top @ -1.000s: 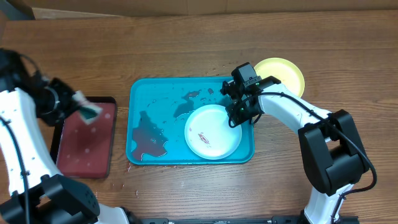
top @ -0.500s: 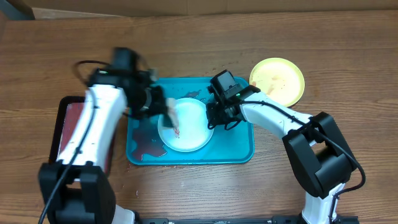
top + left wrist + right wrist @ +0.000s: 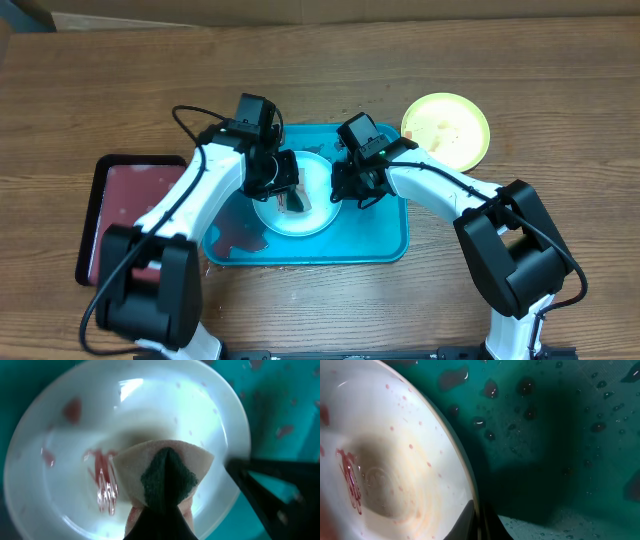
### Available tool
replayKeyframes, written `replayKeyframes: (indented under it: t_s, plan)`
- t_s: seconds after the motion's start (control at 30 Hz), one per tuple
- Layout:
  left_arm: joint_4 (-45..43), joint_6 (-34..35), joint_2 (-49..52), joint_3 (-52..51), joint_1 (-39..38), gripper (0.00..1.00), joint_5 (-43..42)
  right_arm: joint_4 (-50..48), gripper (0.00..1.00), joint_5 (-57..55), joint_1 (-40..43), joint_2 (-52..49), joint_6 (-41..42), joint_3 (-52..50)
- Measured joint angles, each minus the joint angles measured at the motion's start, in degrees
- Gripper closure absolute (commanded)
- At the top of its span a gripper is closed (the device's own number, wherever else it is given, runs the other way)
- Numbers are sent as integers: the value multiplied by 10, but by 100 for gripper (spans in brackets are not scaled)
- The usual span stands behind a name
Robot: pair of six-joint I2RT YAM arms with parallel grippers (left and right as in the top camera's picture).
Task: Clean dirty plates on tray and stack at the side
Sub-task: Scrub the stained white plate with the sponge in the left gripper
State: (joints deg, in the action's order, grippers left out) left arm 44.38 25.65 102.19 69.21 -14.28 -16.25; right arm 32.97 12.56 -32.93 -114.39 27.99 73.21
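A white plate (image 3: 312,176) with a reddish smear (image 3: 102,480) sits in the turquoise tray (image 3: 390,245), near its middle. My right gripper (image 3: 336,190) is shut on the plate's right rim; in the right wrist view its fingers (image 3: 479,522) pinch the edge of the plate (image 3: 395,460). My left gripper (image 3: 288,196) is shut on a sponge (image 3: 165,472), beige with a dark green face, and presses it onto the centre of the plate (image 3: 75,420). A yellow-green plate (image 3: 445,130) lies on the table to the right of the tray.
A dark red tray with a black rim (image 3: 135,215) lies left of the turquoise tray. The turquoise tray's floor (image 3: 545,435) is wet, with dark puddles and drops (image 3: 240,225). Both arms reach in above the tray.
My left arm swung from over the dark red tray to the white plate, carrying the sponge. My right gripper pulled the plate leftward toward the tray's middle and holds it there.
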Motion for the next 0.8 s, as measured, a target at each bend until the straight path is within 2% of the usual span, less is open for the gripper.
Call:
replayKeyframes:
  t_s: [0.17,0.33,0.43,0.6,0.8]
  plan:
    - [-57,10,49,-2,0,96,5,0,96,0,0,0,3,0]
    - [-52,13,70,0,0,96,37,0,96,-1,0,0,3,0]
    - [-17,19,70,11,-6,96,90,-3,96,1,0,-1,3,0]
    - [78,43,68,41,-4,96,239,-5,96,4,-1,-2,3,0]
    - [142,45,45,120,2,96,340,-4,96,4,1,-3,3,0]
